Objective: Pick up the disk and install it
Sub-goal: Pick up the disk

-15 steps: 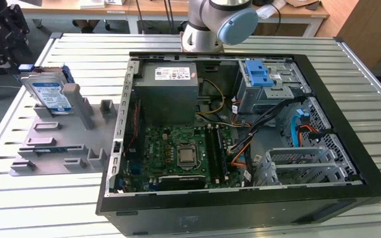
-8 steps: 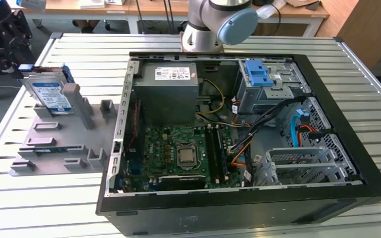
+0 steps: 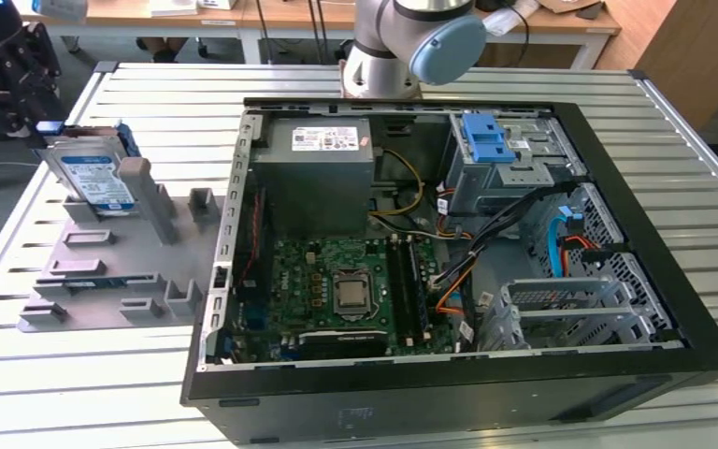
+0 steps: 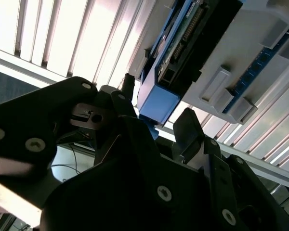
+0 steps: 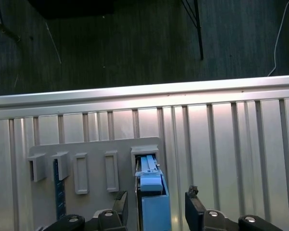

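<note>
Presently gripped: nothing is seen to be clamped; the fingers (image 5: 193, 207) are spread apart and set one to each side of the blue carrier end of the disk (image 5: 153, 214), with a gap visible on at least one side.
Position of the gripper (image 5: 156, 193): brought to the raised end of the disk, at the exterior view's left of the tabletop (image 3: 184, 84); the straddling pose is judged to be taken so that the carrier's narrow side faces can be closed upon.
Place of the disk: stood on edge and tilted in a slot of the grey fixture (image 3: 97, 271), label outward; its upper end is thereby left free of the slot walls and open to a grasp.
Place of the grey fixture: laid flat on the slatted tabletop, just beside the computer case (image 3: 459, 398).
State of the computer case: laid on its side with the panel removed, so that the interior is exposed from above.
Stage of work: the pick-up is judged not yet completed; the disk is seated in its slot, well apart from the drive cage (image 3: 578, 304).
</note>
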Controlling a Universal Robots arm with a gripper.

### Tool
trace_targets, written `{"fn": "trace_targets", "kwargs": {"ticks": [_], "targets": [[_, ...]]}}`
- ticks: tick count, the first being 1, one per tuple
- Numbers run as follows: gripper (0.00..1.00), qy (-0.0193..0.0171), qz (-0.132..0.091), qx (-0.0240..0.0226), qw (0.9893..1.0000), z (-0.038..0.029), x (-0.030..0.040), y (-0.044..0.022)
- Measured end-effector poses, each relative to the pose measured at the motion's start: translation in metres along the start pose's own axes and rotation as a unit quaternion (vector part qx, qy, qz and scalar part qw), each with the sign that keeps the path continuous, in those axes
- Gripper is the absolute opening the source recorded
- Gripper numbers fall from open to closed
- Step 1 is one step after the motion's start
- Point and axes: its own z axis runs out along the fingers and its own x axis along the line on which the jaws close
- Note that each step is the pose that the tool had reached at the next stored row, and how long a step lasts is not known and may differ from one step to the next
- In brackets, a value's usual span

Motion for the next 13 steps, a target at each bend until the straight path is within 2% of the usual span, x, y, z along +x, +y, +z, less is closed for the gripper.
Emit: {"fn": "trace_targets", "kwargs": {"ticks": [1, 2, 8, 13], "targets": [[0.63, 0.0002, 0.000, -0.0001, 1.0000, 0.0011, 0.0000, 0.0000], [0.56, 0.0005, 0.000, -0.0001, 1.0000, 0.0022, 0.0001, -0.0001], [0.56, 0.0031, 0.000, 0.0002, 1.0000, 0.0078, 0.0001, -0.0007], [0.56, 0.0033, 0.000, 0.0002, 1.0000, 0.0141, 0.0001, -0.0015]]}}
